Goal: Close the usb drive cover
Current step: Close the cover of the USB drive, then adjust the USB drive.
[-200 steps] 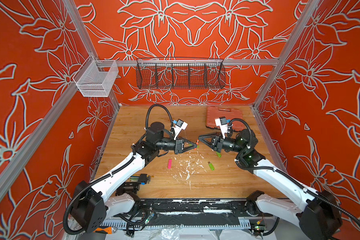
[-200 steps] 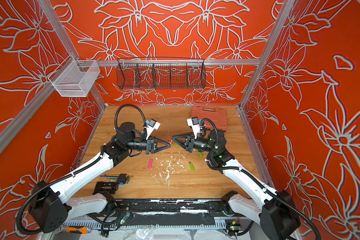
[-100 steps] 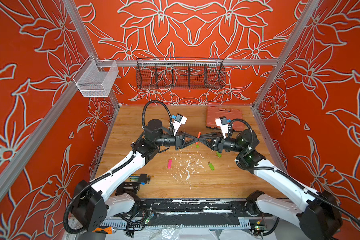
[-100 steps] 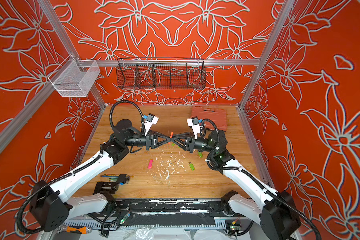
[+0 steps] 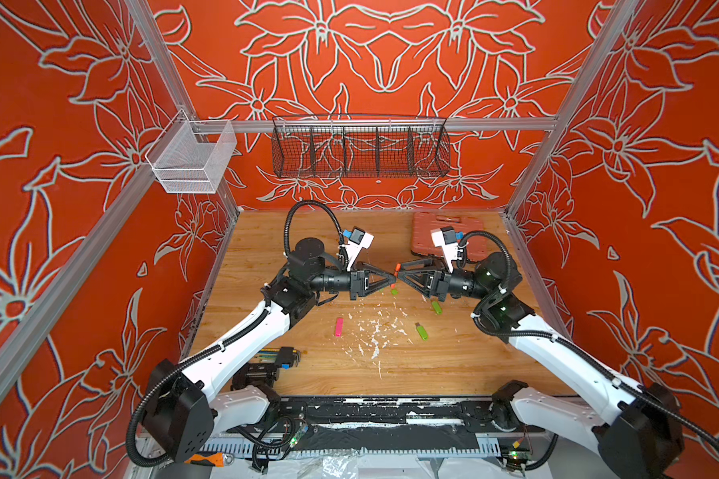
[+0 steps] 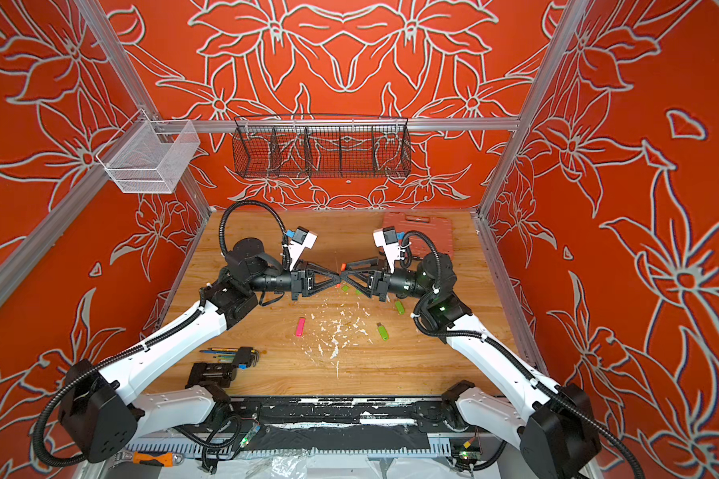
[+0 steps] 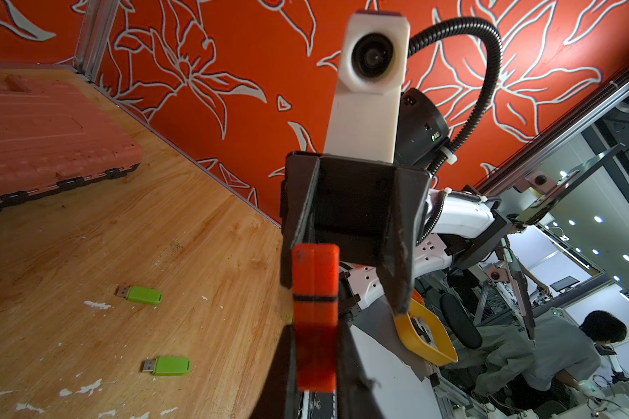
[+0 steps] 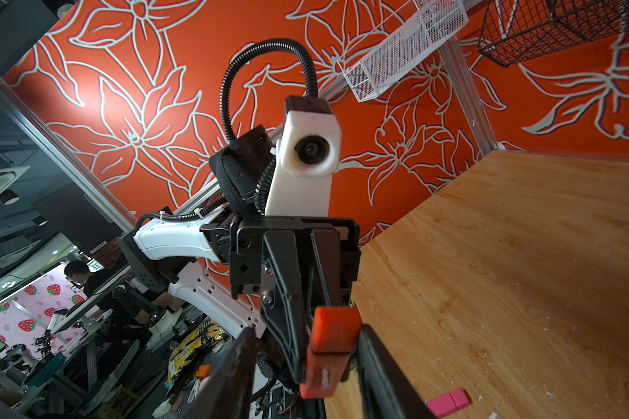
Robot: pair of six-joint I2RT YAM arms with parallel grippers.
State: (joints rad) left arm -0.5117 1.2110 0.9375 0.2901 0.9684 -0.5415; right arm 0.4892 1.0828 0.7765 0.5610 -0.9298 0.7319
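An orange usb drive [image 7: 315, 275] stands crosswise in the tips of my left gripper [image 7: 315, 330], which is shut on its lower half. Its cover [image 8: 336, 328] sits on the free end, with a thin dark seam against the body. My right gripper [image 8: 307, 328] is open, tip to tip with the left. One of its fingers [image 8: 380, 359] lies against the side of the drive and the other stands well clear. In both top views the two grippers [image 5: 393, 282] [image 6: 344, 271] meet above the middle of the wooden table [image 5: 453, 373], with orange showing between the tips.
Two uncapped green usb drives [image 5: 421, 331] [image 5: 436, 307] and a pink one [image 5: 339, 326] lie on the table among white flecks. An orange tool case [image 5: 449, 238] sits at the back right and hex keys [image 5: 281, 356] at the front left. A black wire basket [image 5: 360, 147] hangs on the back wall.
The grippers came together from a small gap, overlapped half a second ago, and now stand tip to tip. The right gripper's jaws have opened off the drive. The left has stayed shut.
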